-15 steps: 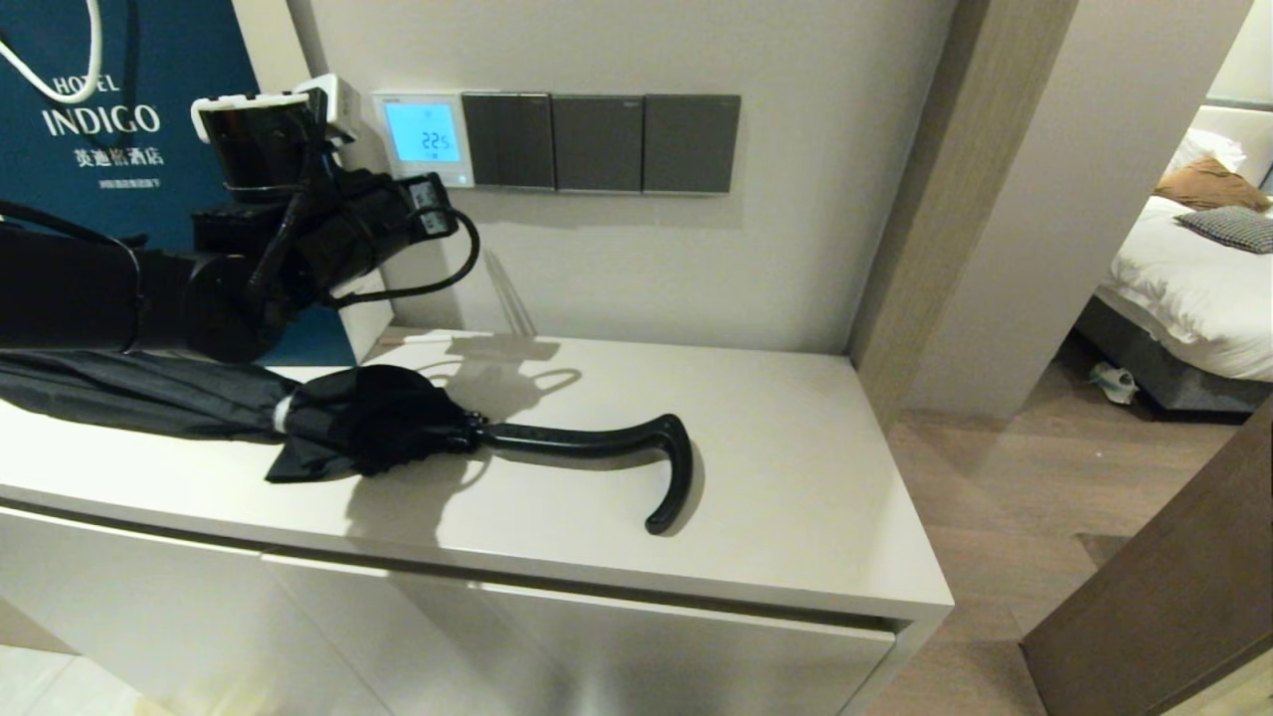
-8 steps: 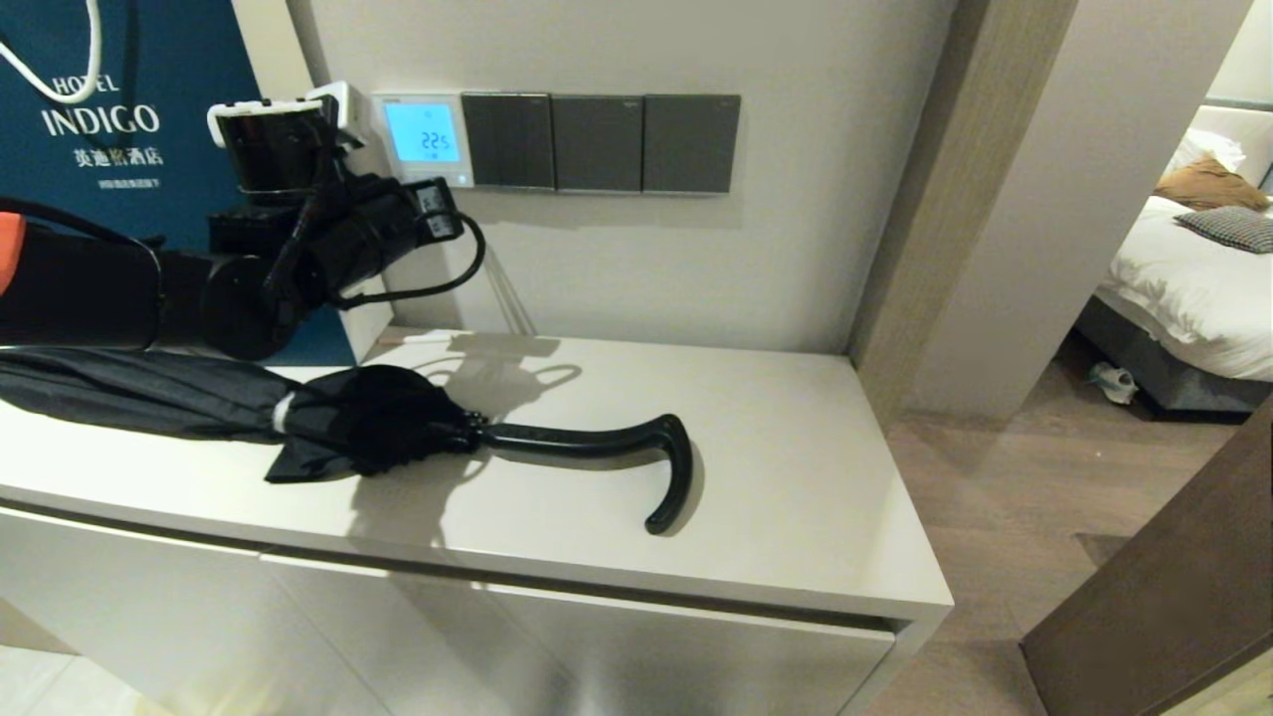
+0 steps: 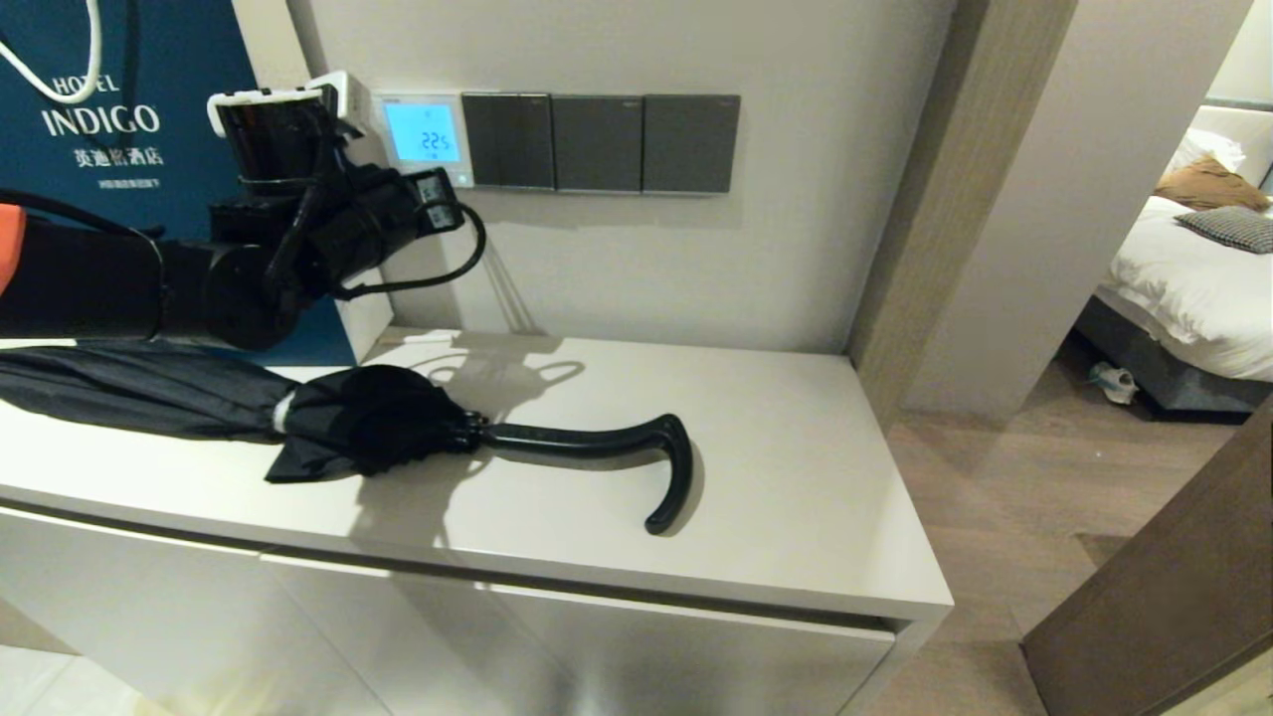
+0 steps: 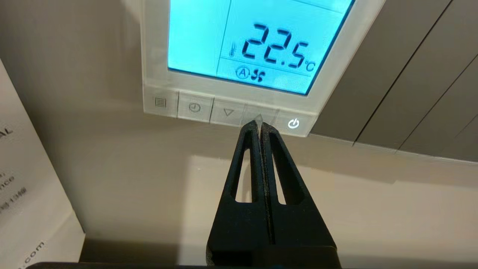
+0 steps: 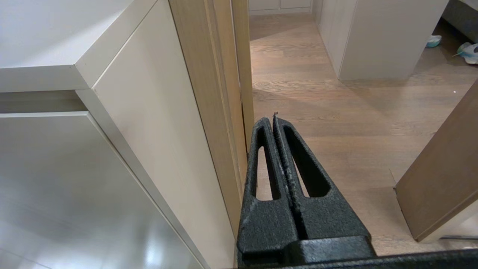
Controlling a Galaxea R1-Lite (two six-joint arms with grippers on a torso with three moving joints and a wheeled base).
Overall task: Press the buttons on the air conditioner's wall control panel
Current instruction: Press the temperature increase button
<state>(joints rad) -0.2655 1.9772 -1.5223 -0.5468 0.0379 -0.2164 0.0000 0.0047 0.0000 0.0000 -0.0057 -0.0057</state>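
Observation:
The white wall control panel (image 3: 423,137) has a lit blue screen reading 22.5 (image 4: 257,45). Its row of pale buttons (image 4: 194,107) runs along the lower edge. My left gripper (image 4: 259,125) is shut and empty. Its tips sit at the button between the down-triangle button (image 4: 227,112) and the lit power button (image 4: 293,123), covering only the lower edge of that button. I cannot tell whether the tips touch it. My right gripper (image 5: 272,119) is shut and empty, parked low beside the cabinet's side, over the wooden floor.
Dark grey switch plates (image 3: 602,142) adjoin the panel on the right. A black umbrella (image 3: 398,423) lies on the white cabinet top (image 3: 796,477) below my left arm. A blue hotel bag (image 3: 109,119) stands at the left against the wall.
My left arm has hardly moved; it is at the panel's lower edge. The screen reading is the same. The umbrella has not moved.

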